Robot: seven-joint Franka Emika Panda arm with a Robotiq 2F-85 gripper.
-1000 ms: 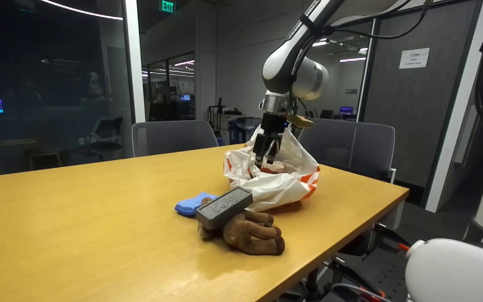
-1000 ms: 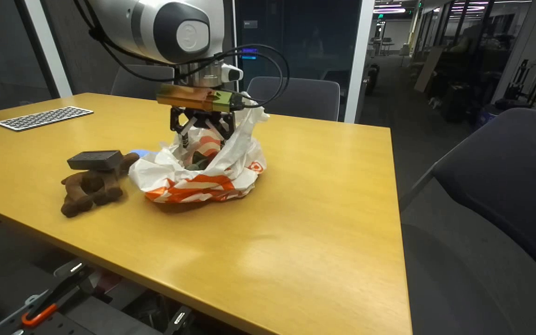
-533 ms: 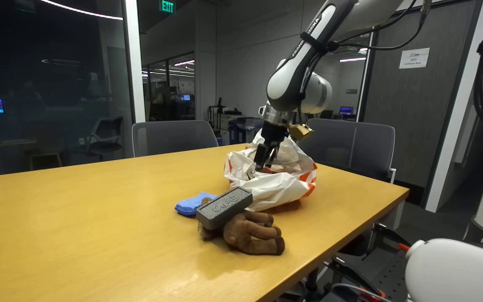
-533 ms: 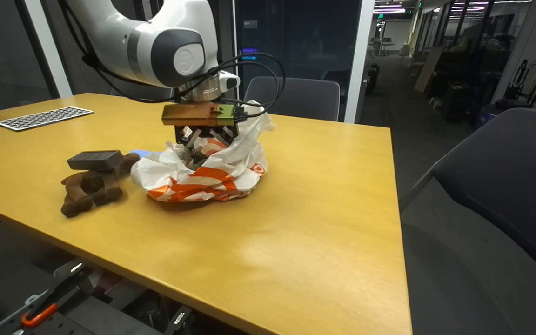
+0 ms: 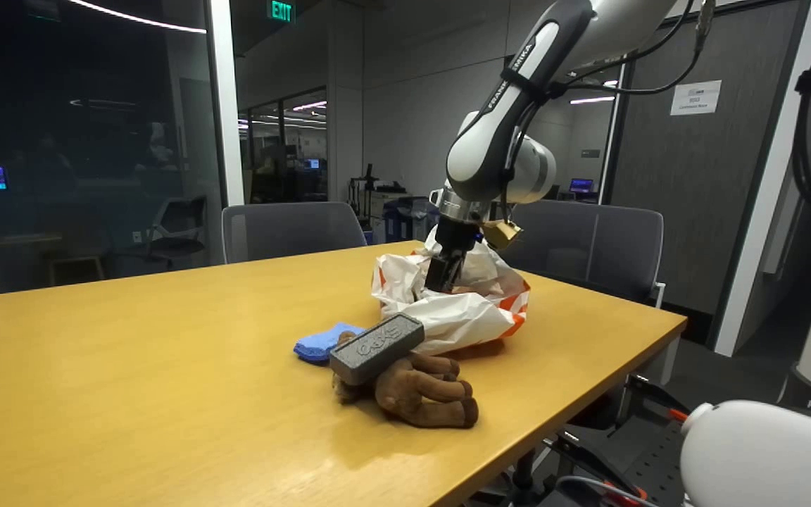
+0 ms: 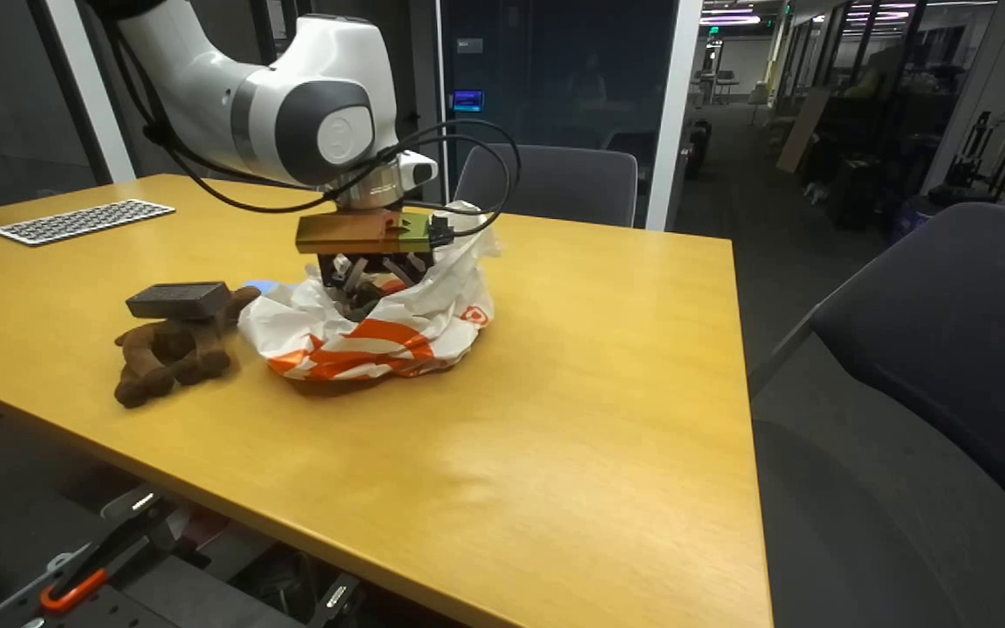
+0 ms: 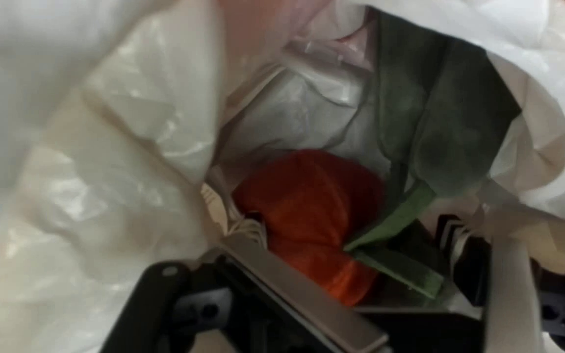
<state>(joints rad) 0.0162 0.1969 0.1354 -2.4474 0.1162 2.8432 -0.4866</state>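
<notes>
- Gripper [image 7: 353,231] points down into the mouth of a white plastic bag [image 6: 363,353] with orange stripes; its fingers [image 7: 474,272] stand wide apart, and it has no visible hold on anything.
- Between the fingers, as the wrist view shows, lies a red-orange soft thing [image 7: 307,196], down inside the bag. Its edge on the left of that view meets the line of the nearer fingertip (whether they truly touch, I cannot tell), while a gap parts it from the opposite finger.
- Bright green strips [image 7: 398,218] run from the red-orange soft thing into that gap.
- Dark green flaps [image 7: 454,122] lie up and to the right in the wrist view, beside the crumpled bag wall.
- Around the gripper, in both exterior views, the bag's rim mostly hides the fingertips; part of it stands up in a creased peak.
- Just beside the bag, a brown plush toy [image 5: 419,398] lies on its side on the yellow table [image 5: 131,366], with a dark grey block [image 5: 377,346] resting on top of it.
- Near both, a blue cloth [image 5: 321,343] lies by the block's far end.
- Well apart from the bag, in an exterior view, sits a keyboard [image 6: 84,221].
</notes>
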